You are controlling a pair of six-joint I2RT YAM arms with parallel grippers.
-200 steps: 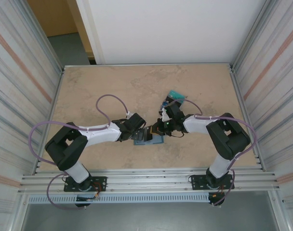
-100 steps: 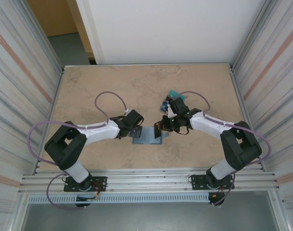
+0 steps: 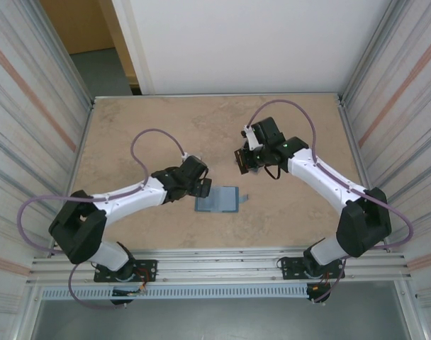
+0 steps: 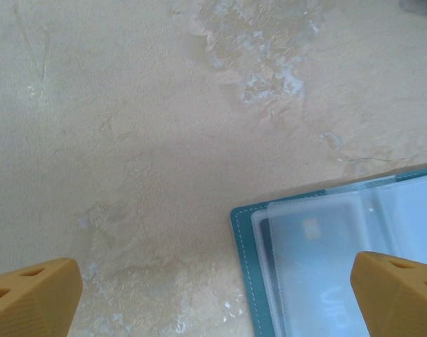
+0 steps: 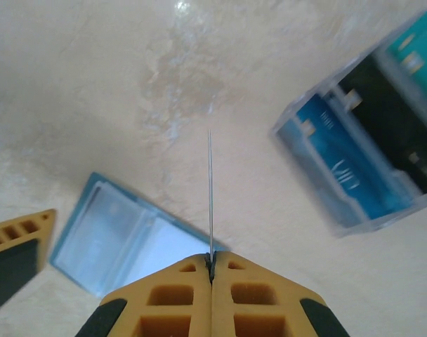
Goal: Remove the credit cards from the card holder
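The right gripper [image 5: 211, 263] clenches its jaws on what looks like a card [image 5: 210, 189], edge-on; the left gripper [image 3: 204, 190], jaws released, hangs beside the open card holder [image 3: 220, 200].

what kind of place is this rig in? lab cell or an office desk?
Probably an enclosed lab robot cell: left arm and right arm bolted to an aluminium rail, and a stone-patterned tabletop walled by ribbed metal side panels.
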